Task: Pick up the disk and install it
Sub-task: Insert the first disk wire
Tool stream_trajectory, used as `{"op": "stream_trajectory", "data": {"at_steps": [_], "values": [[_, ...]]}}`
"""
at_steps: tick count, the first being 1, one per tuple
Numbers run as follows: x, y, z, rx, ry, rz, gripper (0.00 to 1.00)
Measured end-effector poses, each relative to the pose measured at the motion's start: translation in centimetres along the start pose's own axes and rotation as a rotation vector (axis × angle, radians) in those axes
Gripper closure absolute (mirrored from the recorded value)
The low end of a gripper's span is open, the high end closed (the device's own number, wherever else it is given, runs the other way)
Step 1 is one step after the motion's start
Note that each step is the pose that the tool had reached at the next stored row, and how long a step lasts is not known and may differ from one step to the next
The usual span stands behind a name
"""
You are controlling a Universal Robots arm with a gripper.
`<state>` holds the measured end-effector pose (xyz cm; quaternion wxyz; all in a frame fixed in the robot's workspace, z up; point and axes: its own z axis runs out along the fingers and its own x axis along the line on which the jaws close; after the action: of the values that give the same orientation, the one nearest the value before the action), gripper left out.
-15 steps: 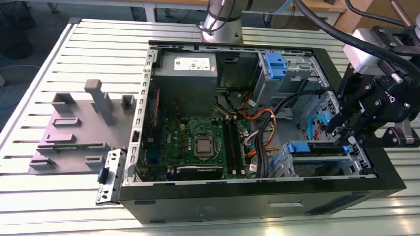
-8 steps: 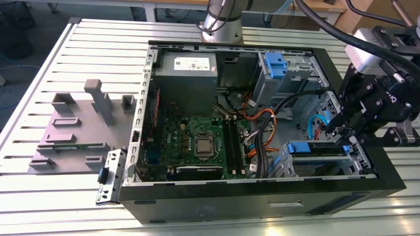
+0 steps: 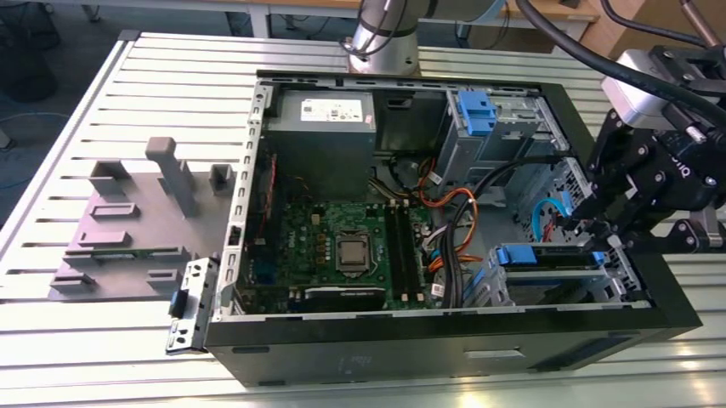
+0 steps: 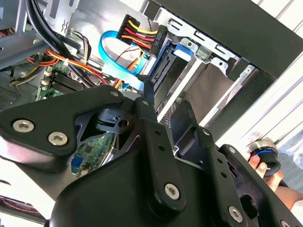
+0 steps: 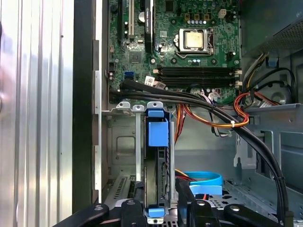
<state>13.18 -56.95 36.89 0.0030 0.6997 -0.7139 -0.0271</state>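
The disk (image 3: 533,257) stands on edge in the lower drive bay of the open computer case, at the exterior view's right. Its blue carrier (image 5: 157,135) and dark side face me in the first wrist view. My black gripper (image 3: 590,231) hangs over the end of the disk nearest the case wall. In the first wrist view the gripper (image 5: 160,187) is open, one finger (image 5: 138,189) on each side of the disk with a small gap. In the second wrist view the gripper (image 4: 175,113) reaches down into the bay beside a plug with coloured wires (image 4: 142,33).
A grey power supply (image 3: 323,110) and a blue bracket (image 3: 474,109) sit at the case's far side. The motherboard (image 3: 340,246) lies in the middle, with black cables (image 5: 199,101) crossing near the bay. A grey fixture (image 3: 136,221) rests on the slatted table. A hand (image 4: 279,187) shows outside the case.
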Motion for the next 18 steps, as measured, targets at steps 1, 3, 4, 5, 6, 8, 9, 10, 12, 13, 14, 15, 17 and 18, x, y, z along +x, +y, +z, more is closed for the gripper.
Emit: {"op": "stream_trajectory", "data": {"at_steps": [1,3,4,5,6,8,9,10,12,13,14,15,17,18], "values": [[-0.01,-0.06,0.0,0.0,0.0005,0.0,0.59],[-0.03,-0.18,0.01,-0.0001,0.0007,0.0,0.59],[-0.04,-0.23,0.01,0.0,0.0007,0.0,0.59],[-0.05,-0.27,0.02,-0.0001,0.0006,0.0,0.59],[-0.06,-0.32,0.02,0.0,0.0006,0.0,0.59],[-0.08,-0.42,0.03,-0.0001,0.0006,0.0,0.59],[-0.09,-0.48,0.04,-0.0001,0.0005,0.0,0.59],[-0.1,-0.54,0.04,-0.0001,0.0005,0.0,0.59],[-0.1,-0.63,0.04,-0.0001,0.0006,0.0,0.59],[-0.1,-0.67,0.05,-0.0001,0.0006,0.0,0.59],[-0.1,-0.7,0.05,-0.0001,0.0006,0.0,0.59],[-0.1,-0.74,0.05,-0.0001,0.0007,0.0,0.59],[-0.11,-0.83,0.06,-0.0001,0.0007,0.0,0.59],[-0.12,-0.89,0.06,-0.0001,0.0007,0.0,0.59]]}}
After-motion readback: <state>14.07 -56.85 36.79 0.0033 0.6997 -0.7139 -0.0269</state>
